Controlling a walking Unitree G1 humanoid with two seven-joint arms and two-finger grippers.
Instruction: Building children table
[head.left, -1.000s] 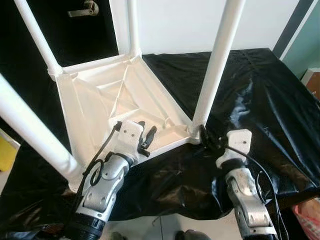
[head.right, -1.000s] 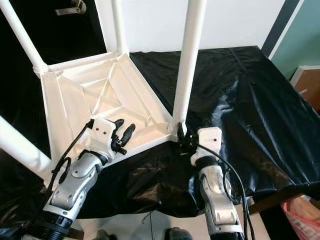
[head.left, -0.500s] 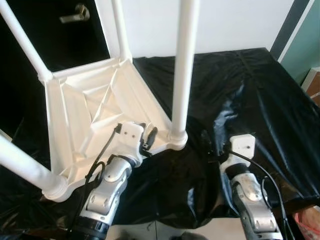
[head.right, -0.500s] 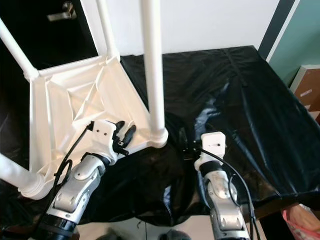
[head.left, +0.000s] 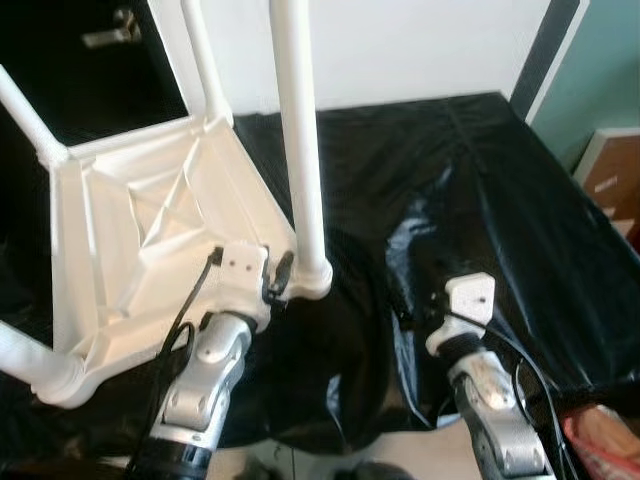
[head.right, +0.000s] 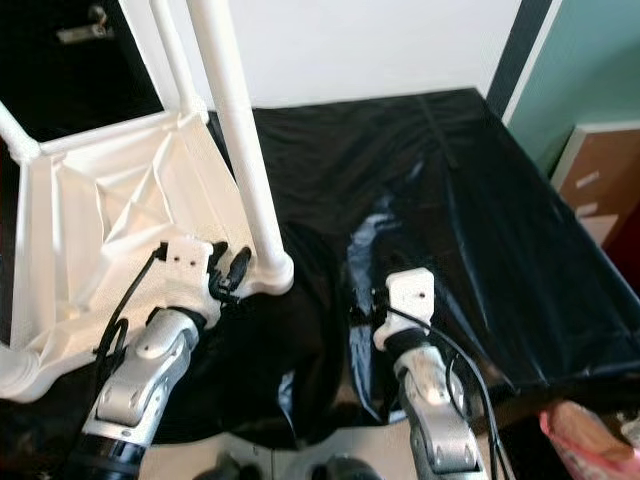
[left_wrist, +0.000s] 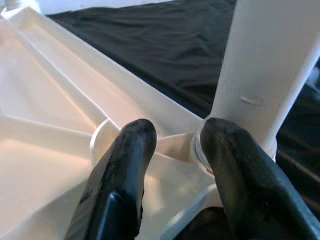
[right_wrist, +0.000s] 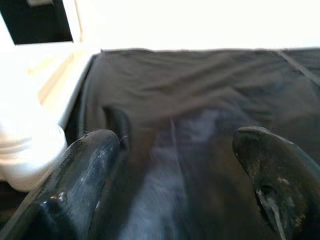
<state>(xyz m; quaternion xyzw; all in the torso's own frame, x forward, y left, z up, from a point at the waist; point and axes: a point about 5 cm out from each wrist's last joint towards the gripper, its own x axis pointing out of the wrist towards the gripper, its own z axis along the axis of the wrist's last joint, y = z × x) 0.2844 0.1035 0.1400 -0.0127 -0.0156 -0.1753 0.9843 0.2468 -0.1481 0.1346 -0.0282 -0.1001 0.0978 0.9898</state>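
A white children's table (head.left: 130, 230) lies upside down on the black cloth (head.left: 480, 180), its legs pointing up. The nearest leg (head.left: 300, 150) stands in its corner socket (head.left: 312, 280). My left gripper (head.left: 275, 278) is partly open around the table's rim right beside that socket; in the left wrist view its fingers (left_wrist: 125, 165) straddle the white edge, one touching the leg's base. My right gripper (right_wrist: 175, 145) is open over bare cloth, to the right of the leg and apart from it, with nothing between its fingers (right_wrist: 85, 165).
The cloth hangs over the front edge (head.left: 360, 400) of the worktop. A cardboard box (head.left: 605, 165) stands at the right by a teal wall. A dark door with a handle (head.left: 110, 28) is behind the table. Something pink (head.left: 600, 440) lies low at the right.
My right gripper has come away from the leg's base and drawn back to the right. The table's near corner has shifted left with my left gripper. The camera has also moved.
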